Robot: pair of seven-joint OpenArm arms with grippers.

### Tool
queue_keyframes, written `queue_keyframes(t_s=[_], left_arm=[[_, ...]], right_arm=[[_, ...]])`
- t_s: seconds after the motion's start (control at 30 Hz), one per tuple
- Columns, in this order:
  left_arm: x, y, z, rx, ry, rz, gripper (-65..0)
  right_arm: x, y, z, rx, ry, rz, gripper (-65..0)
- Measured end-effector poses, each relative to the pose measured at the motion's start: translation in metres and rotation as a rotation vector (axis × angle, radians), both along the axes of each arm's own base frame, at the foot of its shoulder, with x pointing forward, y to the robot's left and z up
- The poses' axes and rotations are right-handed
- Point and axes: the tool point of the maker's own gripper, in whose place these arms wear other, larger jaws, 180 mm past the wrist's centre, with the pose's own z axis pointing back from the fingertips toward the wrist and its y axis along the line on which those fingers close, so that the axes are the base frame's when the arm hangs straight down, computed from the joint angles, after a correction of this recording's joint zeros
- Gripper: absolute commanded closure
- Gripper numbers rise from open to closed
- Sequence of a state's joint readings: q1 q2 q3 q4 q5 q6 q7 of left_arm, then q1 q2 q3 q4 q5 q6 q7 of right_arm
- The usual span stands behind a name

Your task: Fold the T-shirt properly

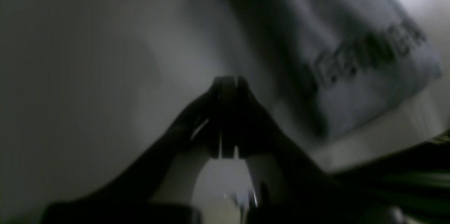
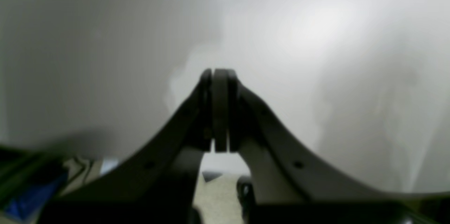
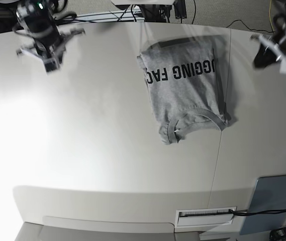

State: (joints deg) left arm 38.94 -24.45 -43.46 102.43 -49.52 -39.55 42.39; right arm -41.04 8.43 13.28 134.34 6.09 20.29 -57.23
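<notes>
The heather-grey T-shirt (image 3: 190, 88) lies folded into a narrow stack on the white table (image 3: 82, 140), right of the middle. Its black lettering faces up and its ribbed collar (image 3: 195, 123) points toward the near side. In the left wrist view the T-shirt (image 1: 369, 58) shows blurred at the upper right. My left gripper (image 1: 228, 83) is shut on nothing and hovers right of the shirt (image 3: 261, 57), apart from it. My right gripper (image 2: 219, 74) is also shut and empty, held above bare table at the far left (image 3: 50, 63).
A flat blue-grey panel (image 3: 273, 201) lies at the near right corner, beside a white slotted strip (image 3: 205, 216). Cables (image 3: 132, 12) run along the table's far edge. A thin seam (image 3: 220, 145) crosses the tabletop near the shirt.
</notes>
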Motion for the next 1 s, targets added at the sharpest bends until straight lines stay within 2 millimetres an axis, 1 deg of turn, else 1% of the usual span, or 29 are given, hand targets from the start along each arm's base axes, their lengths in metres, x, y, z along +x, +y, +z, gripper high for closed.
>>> queue_keyframes(t_s=[0.07, 0.1, 0.17, 0.23, 0.3, 0.33, 0.37, 0.43, 0.5, 0.53, 0.63, 0.67, 0.73, 0.77, 0.83, 0.87, 0.93, 1.0], left_arm=[[-0.032, 0.013, -0.007, 0.022, 0.076, 0.035, 0.0], [-0.048, 0.015, -0.010, 0.025, 0.113, 0.053, 0.0], [-0.081, 0.011, -0.022, 0.010, 0.194, 0.074, 0.0], [-0.114, 0.002, -0.041, -0.015, 0.292, 0.088, 0.0], [-0.146, -0.005, -0.068, -0.036, 0.411, 0.087, 0.0], [-0.159, -0.009, -0.083, -0.044, 0.467, 0.088, 0.0], [-0.167, -0.012, -0.096, -0.061, 0.490, 0.096, 0.0], [-0.176, -0.021, -0.120, -0.087, 0.499, 0.110, 0.0], [-0.187, -0.034, -0.145, -0.105, 0.517, 0.100, 0.0], [-0.196, -0.044, -0.157, -0.112, 0.540, 0.083, 0.0], [-0.226, -0.076, -0.192, -0.130, 0.627, 0.000, 0.0], [-0.231, -0.087, -0.202, -0.140, 0.649, -0.025, 0.0], [-0.233, -0.106, -0.218, -0.164, 0.670, -0.068, 0.0], [-0.229, -0.115, -0.225, -0.179, 0.664, -0.075, -0.6], [-0.219, -0.131, -0.236, -0.215, 0.662, -0.060, -5.1], [-0.215, -0.135, -0.244, -0.206, 0.670, -0.034, -7.1], [-0.212, -0.143, -0.260, -0.167, 0.702, 0.022, -9.3], [-0.208, -0.151, -0.272, -0.131, 0.728, 0.079, -9.4]], right_arm=[[-0.035, -0.010, -0.013, -0.012, 0.112, -0.031, 0.0], [-0.052, -0.013, -0.017, -0.013, 0.162, -0.042, 0.0], [-0.087, -0.016, -0.024, -0.023, 0.262, -0.046, 0.0], [-0.121, -0.014, -0.028, -0.016, 0.355, -0.045, 0.0], [-0.152, -0.013, -0.030, -0.010, 0.439, -0.043, 0.0], [-0.164, -0.015, -0.036, -0.005, 0.464, -0.049, 0.0], [-0.173, -0.018, -0.045, 0.005, 0.483, -0.061, 0.0], [-0.194, -0.029, -0.068, -0.004, 0.538, -0.089, 0.0], [-0.215, -0.042, -0.094, -0.016, 0.598, -0.125, 0.0], [-0.223, -0.049, -0.108, -0.028, 0.628, -0.141, 0.0], [-0.243, -0.067, -0.158, -0.046, 0.686, -0.171, 0.0], [-0.250, -0.070, -0.176, -0.040, 0.708, -0.168, 0.0], [-0.261, -0.071, -0.210, -0.008, 0.749, -0.167, 0.0], [-0.265, -0.069, -0.225, 0.022, 0.755, -0.181, 0.0], [-0.266, -0.061, -0.252, 0.106, 0.722, -0.220, 0.0], [-0.262, -0.058, -0.264, 0.142, 0.692, -0.242, 0.0], [-0.251, -0.055, -0.281, 0.199, 0.618, -0.296, 0.0], [-0.239, -0.053, -0.293, 0.239, 0.569, -0.334, 0.0]])
